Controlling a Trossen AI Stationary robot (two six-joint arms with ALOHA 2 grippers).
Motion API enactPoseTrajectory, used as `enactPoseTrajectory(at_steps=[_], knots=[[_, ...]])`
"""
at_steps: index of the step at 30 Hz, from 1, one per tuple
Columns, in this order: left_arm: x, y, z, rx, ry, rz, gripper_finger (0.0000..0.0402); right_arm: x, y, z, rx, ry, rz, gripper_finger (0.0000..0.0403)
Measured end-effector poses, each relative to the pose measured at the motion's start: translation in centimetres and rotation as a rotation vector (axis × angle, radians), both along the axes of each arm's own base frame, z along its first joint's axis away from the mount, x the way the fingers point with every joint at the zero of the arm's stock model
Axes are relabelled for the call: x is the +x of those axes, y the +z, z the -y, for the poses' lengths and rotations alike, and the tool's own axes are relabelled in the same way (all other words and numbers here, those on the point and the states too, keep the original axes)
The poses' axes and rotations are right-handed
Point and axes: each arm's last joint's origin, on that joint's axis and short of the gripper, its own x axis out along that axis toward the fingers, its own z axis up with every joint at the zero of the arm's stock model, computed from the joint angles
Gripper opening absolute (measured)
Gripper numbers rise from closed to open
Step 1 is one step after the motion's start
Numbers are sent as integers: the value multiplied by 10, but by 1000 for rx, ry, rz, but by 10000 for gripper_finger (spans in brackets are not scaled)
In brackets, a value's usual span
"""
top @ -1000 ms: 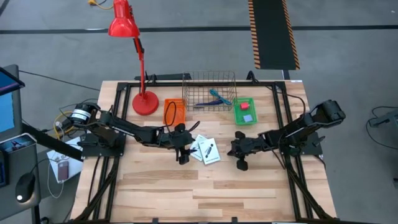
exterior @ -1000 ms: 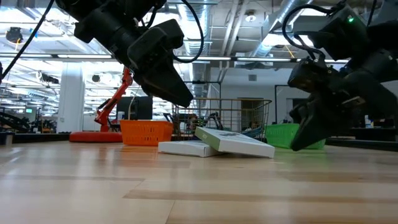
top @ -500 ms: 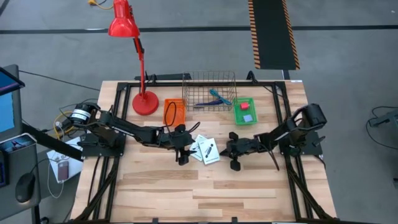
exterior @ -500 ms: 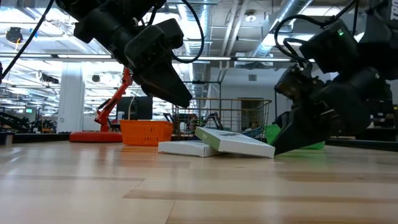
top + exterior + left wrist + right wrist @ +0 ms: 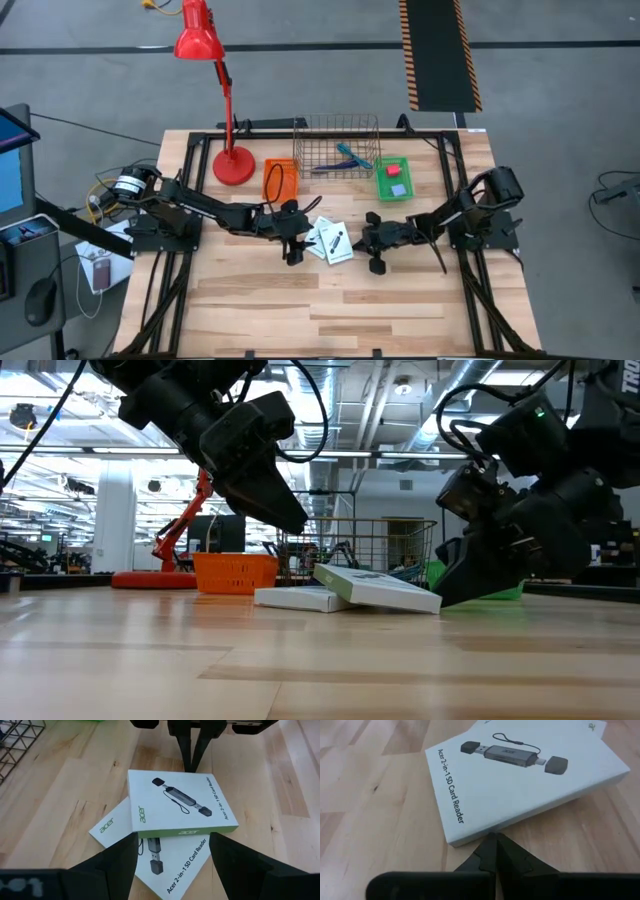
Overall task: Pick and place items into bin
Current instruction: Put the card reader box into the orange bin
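Since a second ago the right arm has stretched inward, bringing the right gripper [image 5: 367, 240] from well apart to just beside the upper packet [image 5: 337, 243]; the left gripper [image 5: 296, 236] has not shifted. From above, both arms reach low toward the middle of the counter [image 5: 330, 310], the two white packets between their fingers, the lower packet [image 5: 318, 239] nearer the left fingers.

Level with the counter, the left gripper [image 5: 262, 485] hangs tilted above the stack, while the right gripper [image 5: 470, 572] slopes down, its tip at the raised packet's edge.

Past the left wrist, the left fingers [image 5: 240, 865] stand wide apart, holding nothing, the packets between and just ahead.

Past the right wrist, the right fingers [image 5: 490, 852] are pressed together, empty, their tip touching the packet's edge.
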Motion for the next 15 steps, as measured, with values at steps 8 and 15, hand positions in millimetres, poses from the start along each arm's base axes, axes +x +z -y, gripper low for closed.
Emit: enactPoseTrajectory(at_steps=[8,15], knots=[[-1,-2,0,2,0,-21,233,2,1,6,5,-17,8,0],[-1,-2,0,2,1,-21,233,13,6,7,-19,-5,19,0]])
